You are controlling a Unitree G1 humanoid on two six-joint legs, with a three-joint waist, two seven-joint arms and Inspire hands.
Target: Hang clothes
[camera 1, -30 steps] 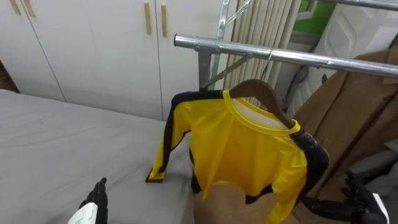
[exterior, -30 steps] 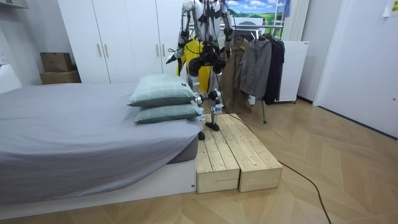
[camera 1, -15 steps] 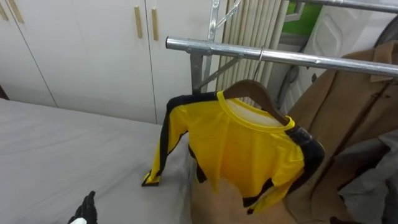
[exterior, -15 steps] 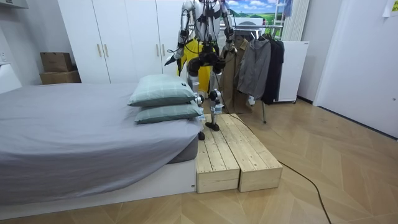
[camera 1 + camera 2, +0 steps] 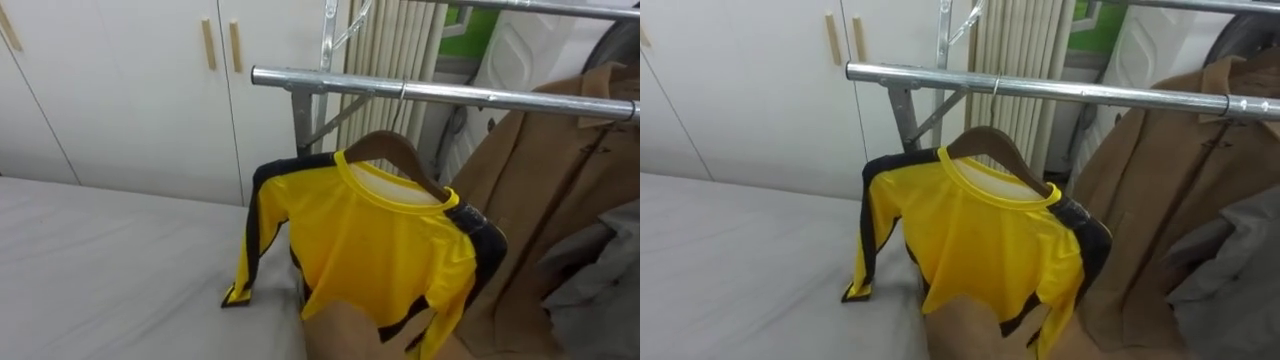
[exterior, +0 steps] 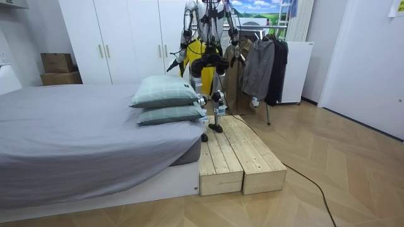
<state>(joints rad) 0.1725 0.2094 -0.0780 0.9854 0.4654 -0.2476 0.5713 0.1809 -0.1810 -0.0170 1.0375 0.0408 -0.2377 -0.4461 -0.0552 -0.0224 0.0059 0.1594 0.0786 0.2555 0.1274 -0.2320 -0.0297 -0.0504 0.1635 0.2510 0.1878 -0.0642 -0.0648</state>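
In the eye views, a yellow shirt [image 5: 375,240] with black sleeves sits on a wooden hanger [image 5: 385,150] whose hook is over the metal rail [image 5: 460,94]. It hangs tilted, and one sleeve trails down with its cuff at the grey bed [image 5: 100,270]. A brown coat [image 5: 540,190] hangs just beside it on the same rail, and a white wardrobe [image 5: 120,90] stands behind the bed. In the room view, the robot stands on a wooden platform [image 6: 233,157] by the bed's pillows [image 6: 165,101], facing the rail. Its left hand [image 6: 177,58] and right hand [image 6: 233,57] are by the shirt, too small to tell whether either is clenched or released.
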